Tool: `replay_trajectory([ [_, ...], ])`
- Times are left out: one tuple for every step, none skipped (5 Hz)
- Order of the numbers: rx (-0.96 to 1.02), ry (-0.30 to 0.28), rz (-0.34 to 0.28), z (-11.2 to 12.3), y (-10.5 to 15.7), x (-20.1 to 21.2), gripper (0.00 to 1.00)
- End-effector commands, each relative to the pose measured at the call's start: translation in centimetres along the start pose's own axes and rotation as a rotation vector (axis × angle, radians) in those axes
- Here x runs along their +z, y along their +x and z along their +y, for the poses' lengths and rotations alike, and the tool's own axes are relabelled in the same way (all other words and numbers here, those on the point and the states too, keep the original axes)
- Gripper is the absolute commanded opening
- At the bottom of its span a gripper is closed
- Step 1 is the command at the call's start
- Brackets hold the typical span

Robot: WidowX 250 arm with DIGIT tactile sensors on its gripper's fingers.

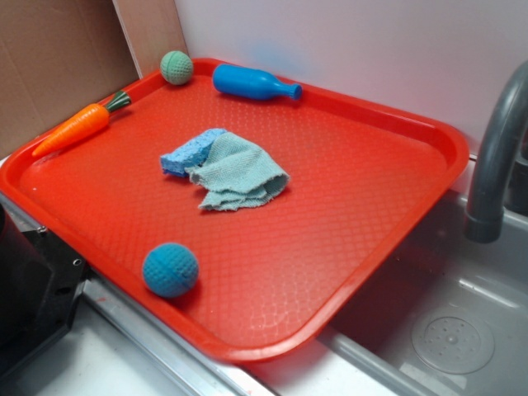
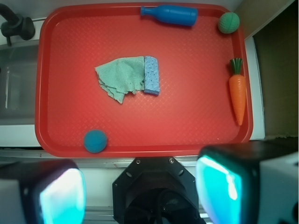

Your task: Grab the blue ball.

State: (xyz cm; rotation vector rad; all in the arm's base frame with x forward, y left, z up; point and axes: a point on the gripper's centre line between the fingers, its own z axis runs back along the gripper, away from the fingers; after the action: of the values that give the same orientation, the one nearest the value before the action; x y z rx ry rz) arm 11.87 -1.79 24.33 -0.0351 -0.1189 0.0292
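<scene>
A red tray [image 1: 388, 247] sits half over a sink [image 1: 454, 330], and everything is placed against it. The blue ball [image 1: 170, 270] lies on the tray just inside its near rim, toward one near corner, touching nothing else; from the wrist camera the ball [image 2: 95, 141] shows at the tray's lower left, well apart from the gripper [image 2: 140, 189]. The gripper hangs off the tray, over the counter beside that near rim; its two fingers [image 2: 60, 193] stand wide apart at either side of the view, with nothing between them. In the tray's middle a green cloth [image 1: 239, 175] is draped partly over a blue sponge [image 1: 188, 155]. Along the far rim lies a blue bottle [image 1: 254, 82] on its side; a small green ball [image 1: 176, 67] sits in the far corner next to it. A toy carrot [image 1: 78, 128] rests along the side rim, near that same corner. A grey faucet [image 1: 495, 157] rises beyond the tray's opposite side.
</scene>
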Motion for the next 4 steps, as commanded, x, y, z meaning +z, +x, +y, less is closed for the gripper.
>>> replay_trajectory([
  [0.0, 0.0, 0.0, 0.0, 0.0, 0.0, 1.0],
  [0.048, 0.085, 0.16, -3.4, -2.1, -4.9, 1.0],
  [0.072, 0.098, 0.13, -6.1, -2.7, -10.1, 1.0],
  [0.067, 0.038, 0.134, -8.0, -3.2, -14.7, 1.0],
])
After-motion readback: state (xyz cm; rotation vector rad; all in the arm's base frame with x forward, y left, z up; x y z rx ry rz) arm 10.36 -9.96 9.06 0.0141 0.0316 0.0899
